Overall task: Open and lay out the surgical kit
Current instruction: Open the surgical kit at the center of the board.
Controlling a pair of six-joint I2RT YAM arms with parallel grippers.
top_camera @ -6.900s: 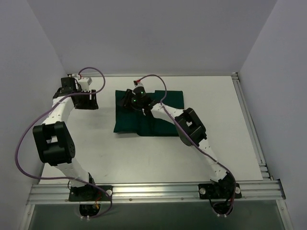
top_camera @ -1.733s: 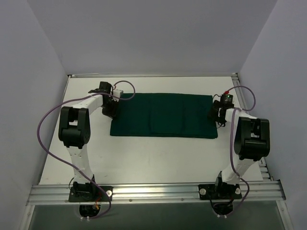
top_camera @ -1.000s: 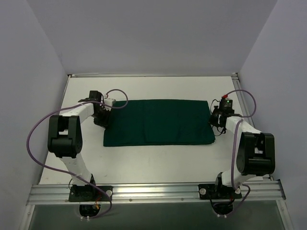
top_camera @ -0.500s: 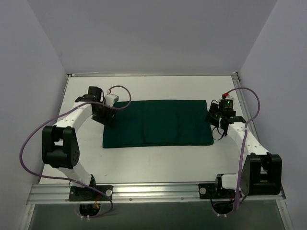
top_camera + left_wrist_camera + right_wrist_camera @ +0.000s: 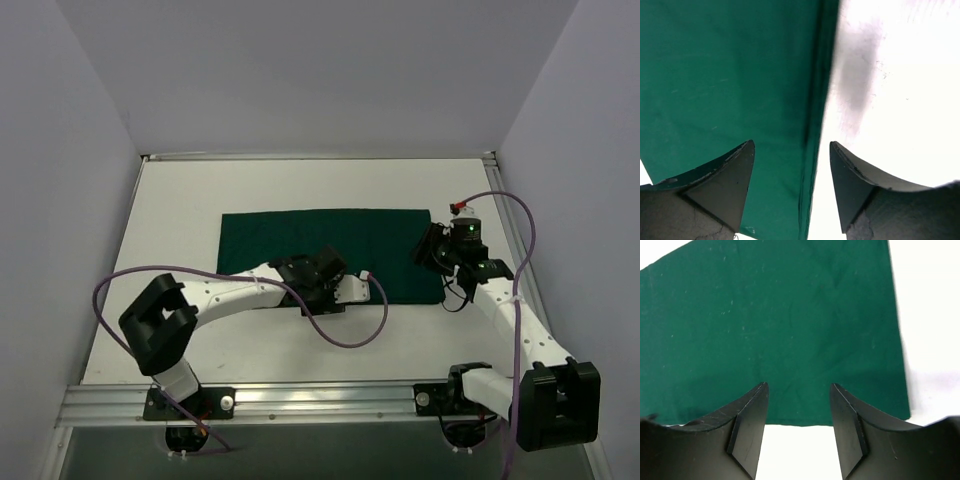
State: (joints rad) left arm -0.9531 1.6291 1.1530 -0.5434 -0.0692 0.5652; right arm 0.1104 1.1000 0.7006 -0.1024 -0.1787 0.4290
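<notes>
The dark green drape (image 5: 330,240) lies spread in a wide flat rectangle in the middle of the table. No tray or silver instruments show; whether they lie under the cloth cannot be told. My left gripper (image 5: 318,290) is open and low over the drape's front edge; in the left wrist view its jaws (image 5: 790,145) straddle a folded layered edge of the drape (image 5: 730,75), holding nothing. My right gripper (image 5: 428,246) is open and empty at the drape's right end; in the right wrist view it (image 5: 799,386) sits just over the edge of the drape (image 5: 775,315).
The white table (image 5: 180,190) is bordered by an aluminium rail (image 5: 320,398) in front and another rail (image 5: 520,250) on the right. The left arm's purple cable (image 5: 345,335) loops over the table in front of the drape.
My left arm has swung from the drape's far left corner to the middle of its front edge. My right gripper has shifted slightly inward. The drape was unfolded wide earlier and now lies still.
</notes>
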